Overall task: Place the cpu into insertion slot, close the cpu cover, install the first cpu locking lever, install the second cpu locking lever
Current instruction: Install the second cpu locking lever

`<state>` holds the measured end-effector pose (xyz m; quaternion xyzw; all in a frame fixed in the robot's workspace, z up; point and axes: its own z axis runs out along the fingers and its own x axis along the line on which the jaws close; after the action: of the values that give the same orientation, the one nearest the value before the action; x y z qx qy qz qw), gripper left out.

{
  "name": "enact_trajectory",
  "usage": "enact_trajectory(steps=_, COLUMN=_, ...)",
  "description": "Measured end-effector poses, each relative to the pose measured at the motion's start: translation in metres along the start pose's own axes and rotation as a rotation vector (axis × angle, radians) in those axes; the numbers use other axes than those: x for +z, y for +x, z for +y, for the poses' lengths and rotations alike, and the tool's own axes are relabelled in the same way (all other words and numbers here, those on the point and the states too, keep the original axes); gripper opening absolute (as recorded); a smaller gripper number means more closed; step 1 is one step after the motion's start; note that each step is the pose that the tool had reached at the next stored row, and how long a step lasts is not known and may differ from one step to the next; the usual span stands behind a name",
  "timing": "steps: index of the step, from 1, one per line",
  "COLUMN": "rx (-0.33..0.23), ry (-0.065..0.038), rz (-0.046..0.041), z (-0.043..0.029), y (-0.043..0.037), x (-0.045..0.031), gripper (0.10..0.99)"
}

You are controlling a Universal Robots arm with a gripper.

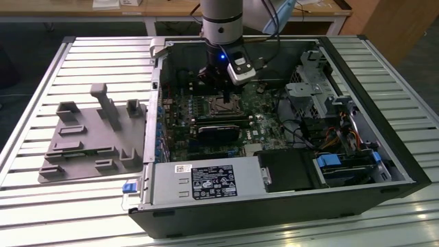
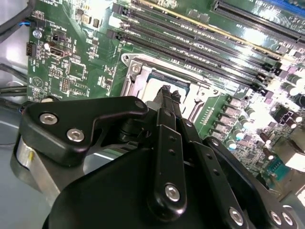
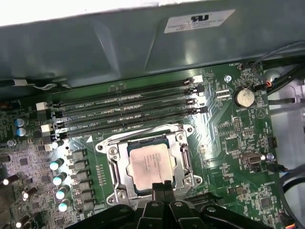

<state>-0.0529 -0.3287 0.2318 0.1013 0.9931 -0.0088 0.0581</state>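
Wrist views first, near to far. My gripper (image 3: 159, 187) sits right at the edge of the socket, fingers (image 2: 167, 98) pressed together with nothing visible between them — closed, empty as far as I can see. Tips hang at the socket's near rim in both wrist views.

Just past the tips: cpu (image 3: 149, 163) lies flat in the socket, pale metal top up, looks seated and square. Cover (image 3: 185, 157) frames it as a silver plate with a window; I can't tell for sure if it is fully down or latched. Levers: can't make them out clearly.

Beyond that, four RAM slots (image 3: 128, 109), then the case wall (image 3: 119, 43). Coin cell (image 3: 244, 97) off to one side of the board.

Exterior view: arm (image 1: 221, 20) comes down into the open case (image 1: 384, 170), gripper over the socket; grey fixture (image 1: 92, 139) on the table at the exterior view's left.

Handling judgement: cpu is light, rigid, slick on top, fragile underneath — take by the edges only, no sliding. Cover is thin stiff sheet metal; push on the frame, not the window.
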Motion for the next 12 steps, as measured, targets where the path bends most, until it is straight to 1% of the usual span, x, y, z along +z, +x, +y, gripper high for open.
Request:
enact_trajectory(steps=5, rx=0.000, ry=0.000, rz=0.0000, z=-0.0068, y=-0.0015, x=-0.0009, gripper=0.106)
enact_trajectory(steps=12, rx=0.000, ry=0.000, rz=0.0000, z=-0.0197, y=-0.0041, x=-0.0006, gripper=0.106)
